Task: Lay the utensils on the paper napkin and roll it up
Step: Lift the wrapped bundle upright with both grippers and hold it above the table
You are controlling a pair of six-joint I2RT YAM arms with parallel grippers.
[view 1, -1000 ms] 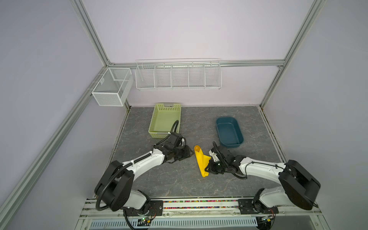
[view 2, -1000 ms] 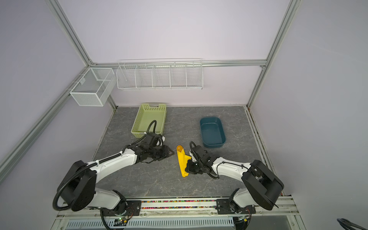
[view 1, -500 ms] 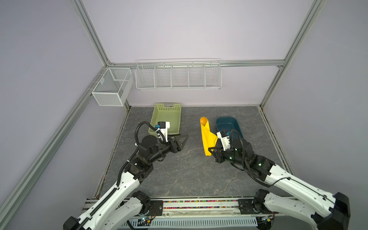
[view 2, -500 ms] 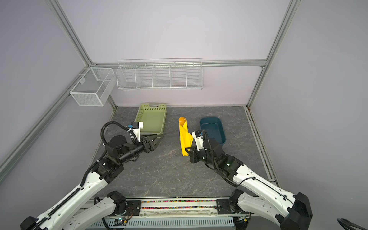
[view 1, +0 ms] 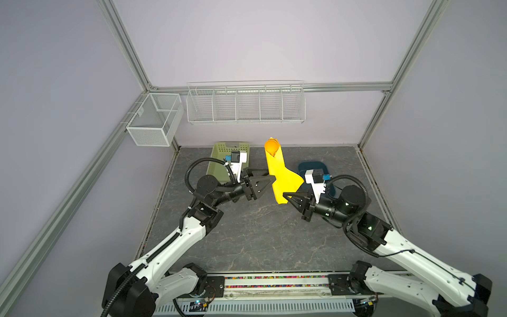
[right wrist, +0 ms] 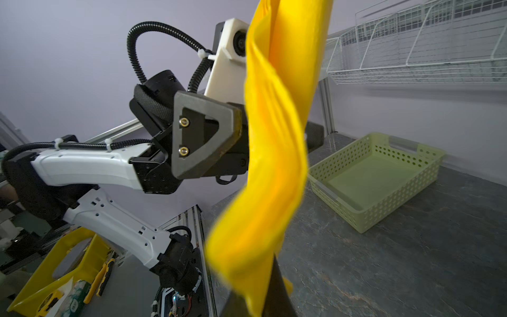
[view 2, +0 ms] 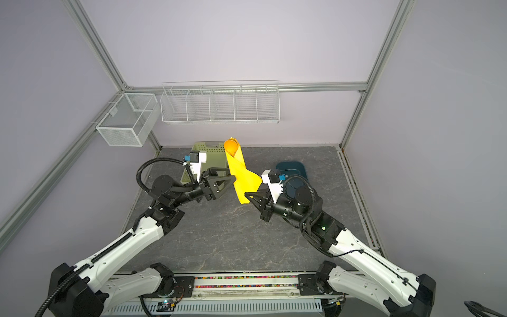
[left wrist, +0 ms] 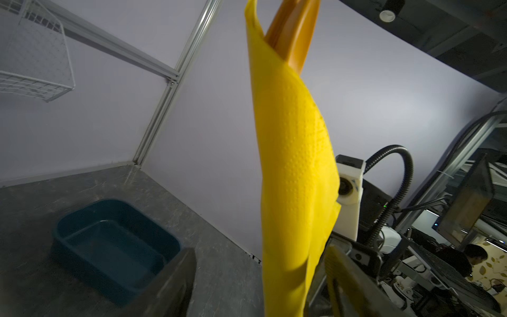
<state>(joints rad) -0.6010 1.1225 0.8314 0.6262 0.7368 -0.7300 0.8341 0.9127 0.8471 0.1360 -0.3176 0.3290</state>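
Both top views show the right claw (view 1: 285,195) clamped on the lower end of the rolled paper napkin (view 1: 282,178), held upright above the desk (view 1: 247,233); utensils (view 1: 271,146) poke from its top. Left claw (view 1: 270,177) gapes around its middle.

No legible text, no labels or brands, no numbers or signs anywhere
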